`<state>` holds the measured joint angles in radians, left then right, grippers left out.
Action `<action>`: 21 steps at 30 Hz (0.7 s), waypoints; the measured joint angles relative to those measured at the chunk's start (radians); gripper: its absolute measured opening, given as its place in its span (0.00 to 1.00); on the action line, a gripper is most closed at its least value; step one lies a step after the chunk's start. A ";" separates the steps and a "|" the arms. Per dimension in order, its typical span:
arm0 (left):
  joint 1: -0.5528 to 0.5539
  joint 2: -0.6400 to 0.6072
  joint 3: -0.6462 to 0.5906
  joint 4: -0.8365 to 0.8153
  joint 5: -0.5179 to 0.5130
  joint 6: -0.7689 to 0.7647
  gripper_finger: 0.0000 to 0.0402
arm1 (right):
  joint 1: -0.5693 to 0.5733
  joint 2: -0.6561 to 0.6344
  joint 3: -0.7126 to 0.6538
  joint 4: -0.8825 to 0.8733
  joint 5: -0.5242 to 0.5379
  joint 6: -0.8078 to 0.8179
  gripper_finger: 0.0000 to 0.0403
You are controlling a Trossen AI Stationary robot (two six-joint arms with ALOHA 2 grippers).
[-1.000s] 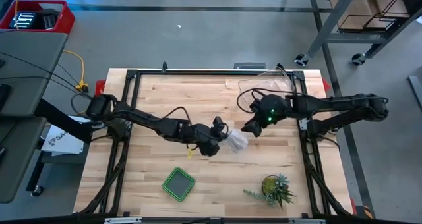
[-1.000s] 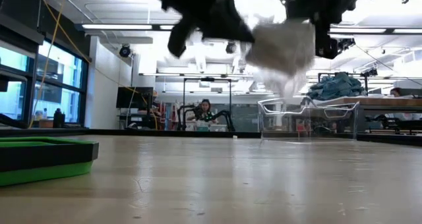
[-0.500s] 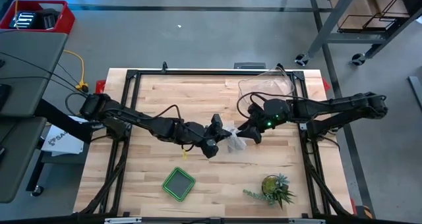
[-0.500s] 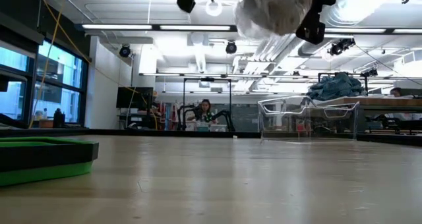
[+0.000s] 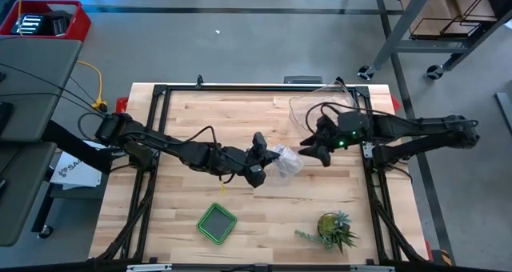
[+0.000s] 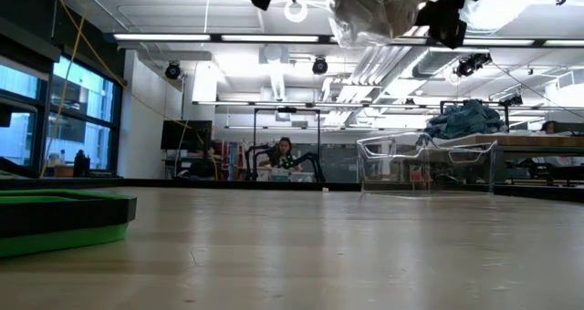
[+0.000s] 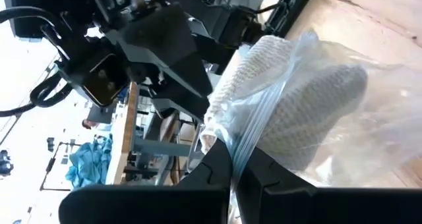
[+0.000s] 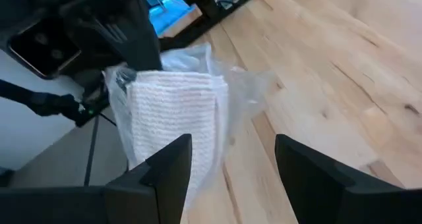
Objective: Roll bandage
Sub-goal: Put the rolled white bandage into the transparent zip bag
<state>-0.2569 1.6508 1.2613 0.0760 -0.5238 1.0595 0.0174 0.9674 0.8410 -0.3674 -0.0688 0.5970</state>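
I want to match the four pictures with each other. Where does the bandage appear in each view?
High view: bandage, in a clear bag, table centre, beside the left claw.
Low view: top edge, hanging in the air.
Left wrist view: centre right, inside the bag.
Right wrist view: left of centre.
Shared landmark: the clear bag.

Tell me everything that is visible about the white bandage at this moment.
The bandage is a white gauze roll with a fine woven texture. It sits inside a crinkly clear plastic bag, one end showing at the bag's open mouth. The left tool, shut, pinches the bag's edge and holds it above the wooden table, near its middle. The right tool is open just beside it, not touching it.
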 joint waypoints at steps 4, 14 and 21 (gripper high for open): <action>0.000 0.001 0.000 0.021 0.011 0.016 0.00 | -0.004 -0.011 0.000 -0.039 0.010 0.004 0.52; 0.009 0.002 0.025 0.052 0.042 0.034 0.00 | -0.004 0.076 0.000 0.018 -0.014 -0.015 0.52; 0.022 0.001 0.026 0.046 0.048 0.035 0.00 | -0.004 0.094 -0.001 0.111 -0.068 0.006 0.52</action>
<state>-0.2348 1.6520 1.2877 0.1219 -0.4757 1.0944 0.0135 1.0615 0.8402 -0.2560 -0.1365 0.6029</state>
